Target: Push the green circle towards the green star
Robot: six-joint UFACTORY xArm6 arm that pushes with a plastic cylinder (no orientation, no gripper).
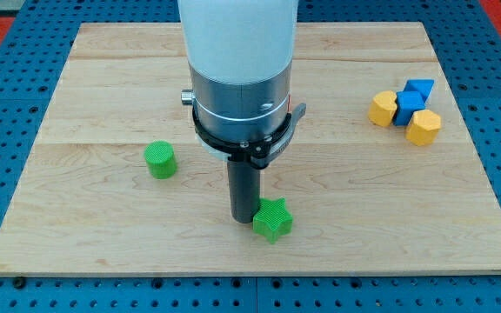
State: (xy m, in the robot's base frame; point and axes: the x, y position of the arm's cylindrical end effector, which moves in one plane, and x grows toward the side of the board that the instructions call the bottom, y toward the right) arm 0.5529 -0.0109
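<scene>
The green circle (160,160) is a short round block on the wooden board (103,217), left of centre. The green star (272,218) lies near the view's bottom, at the centre. My tip (243,216) rests on the board right beside the star's left side, touching it or nearly so. The circle is well to the left of the tip and a little higher in the view. The arm's wide grey and white body (240,61) hangs over the board's centre and hides what is behind it.
At the view's right stands a tight cluster: a yellow block (383,109), a blue block (408,106), a blue cube (420,89) and a yellow hexagon-like block (424,127). The board sits on a blue perforated table (7,174).
</scene>
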